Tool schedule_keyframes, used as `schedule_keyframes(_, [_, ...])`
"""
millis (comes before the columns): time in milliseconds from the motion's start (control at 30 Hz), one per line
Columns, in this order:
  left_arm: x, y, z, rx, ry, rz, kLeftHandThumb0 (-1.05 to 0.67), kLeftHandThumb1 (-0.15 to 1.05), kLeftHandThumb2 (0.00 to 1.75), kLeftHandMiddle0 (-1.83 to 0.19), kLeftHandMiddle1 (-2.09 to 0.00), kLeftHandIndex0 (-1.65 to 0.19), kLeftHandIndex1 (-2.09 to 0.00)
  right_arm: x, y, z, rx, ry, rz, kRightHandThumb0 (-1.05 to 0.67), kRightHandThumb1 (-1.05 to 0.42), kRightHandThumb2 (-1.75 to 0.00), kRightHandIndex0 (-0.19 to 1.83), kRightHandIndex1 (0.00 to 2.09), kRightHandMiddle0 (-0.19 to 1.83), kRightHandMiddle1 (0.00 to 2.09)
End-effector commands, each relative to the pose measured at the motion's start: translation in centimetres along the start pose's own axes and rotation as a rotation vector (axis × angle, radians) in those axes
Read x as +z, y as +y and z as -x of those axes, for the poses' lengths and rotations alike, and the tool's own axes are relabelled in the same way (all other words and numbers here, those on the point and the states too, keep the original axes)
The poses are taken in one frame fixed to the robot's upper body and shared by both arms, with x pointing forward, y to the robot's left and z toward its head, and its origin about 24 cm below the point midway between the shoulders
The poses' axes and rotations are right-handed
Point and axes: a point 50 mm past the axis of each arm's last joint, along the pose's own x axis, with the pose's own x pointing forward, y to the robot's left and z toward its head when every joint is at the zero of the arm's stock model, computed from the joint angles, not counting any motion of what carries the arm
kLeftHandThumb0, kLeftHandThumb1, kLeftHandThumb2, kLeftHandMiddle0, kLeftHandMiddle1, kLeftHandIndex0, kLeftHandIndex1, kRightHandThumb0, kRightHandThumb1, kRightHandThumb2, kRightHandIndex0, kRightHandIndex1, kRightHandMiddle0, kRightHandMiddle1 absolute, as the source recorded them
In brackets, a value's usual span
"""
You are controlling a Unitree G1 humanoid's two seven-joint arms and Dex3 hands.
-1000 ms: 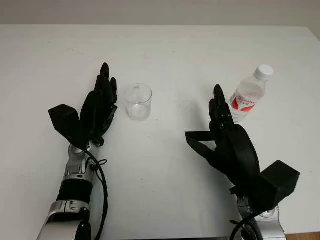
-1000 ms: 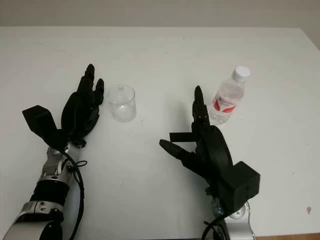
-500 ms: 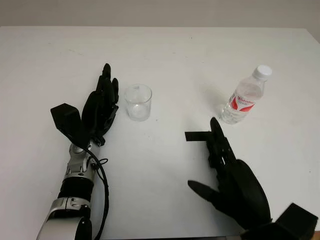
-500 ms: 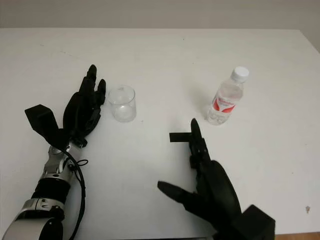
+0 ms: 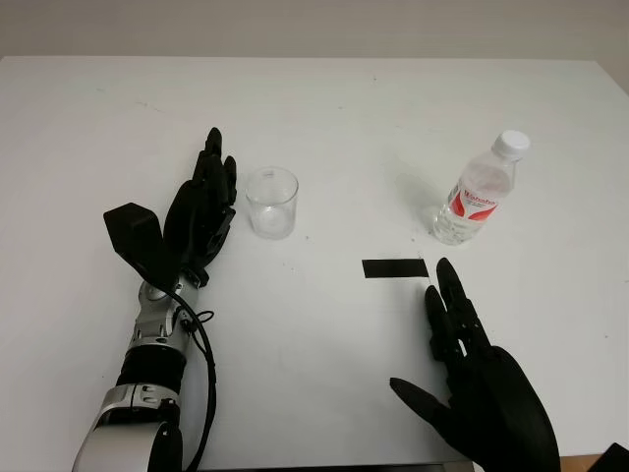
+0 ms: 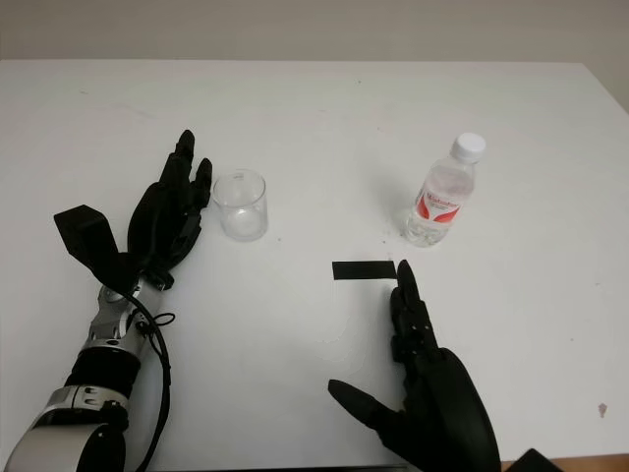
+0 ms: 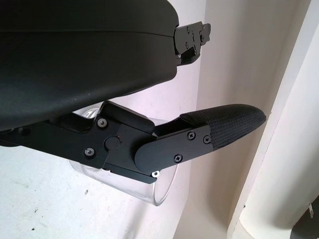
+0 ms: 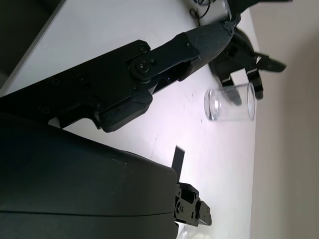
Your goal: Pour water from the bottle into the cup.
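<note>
Bottle (image 5: 480, 192) upright at the table's far right, white cap on, clear body with a red-and-white label; there is lettering on it, but it is too small to read. Water level is hard to judge through the plastic, possibly most of the way up. Cup (image 5: 271, 201), clear and standing upright, sits left of centre on the white table (image 5: 324, 118), well apart from the bottle.

Left hand (image 5: 200, 214) is just beside the cup on its left, open, holding nothing, fingers stretched forward and not touching the glass. In the left wrist view the cup's rim (image 7: 164, 185) peeks from behind a finger joint, most of the glass hidden by the black shell.

Right hand (image 5: 472, 364) sits low at the near edge, open and holding nothing, fingers extended toward the bottle but well short of it, its wrist cut off by the frame. Strip of black tape (image 5: 394, 267) lies flat just left of that hand's fingertips. In the right wrist view the cup (image 8: 230, 102) and the left hand show across the table.
</note>
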Motion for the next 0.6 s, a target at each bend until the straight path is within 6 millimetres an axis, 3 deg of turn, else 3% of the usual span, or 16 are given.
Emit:
schedule_keyframes(0, [0.5,-0.3,-0.5,-0.017,-0.019,-0.009,-0.85,1.05,0.72,0.19,0.0,0.19,0.0,0.7,-0.3,0.3,-0.028,-0.035,0.011,-0.86,-0.92,-0.06,-0.19,0.0,-0.19,0.0])
schedule_keyframes(167, [0.5,-0.2,-0.5,-0.021,-0.022,-0.007,-0.85,1.05,0.72,0.19,0.0,0.19,0.0,1.8,-1.4,0.6,-0.066,-0.071,0.041,-0.94,-0.97,-0.07,-0.19,0.0,-0.19,0.0])
schedule_keyframes(567, [0.6,-0.1,-0.8,-0.03,-0.024,-0.008,-0.86,1.05,0.71,0.19,0.0,0.19,0.0,3.8,-3.4,1.1,-0.143,-0.128,0.068,-0.95,-0.96,-0.05,-0.19,0.0,-0.19,0.0])
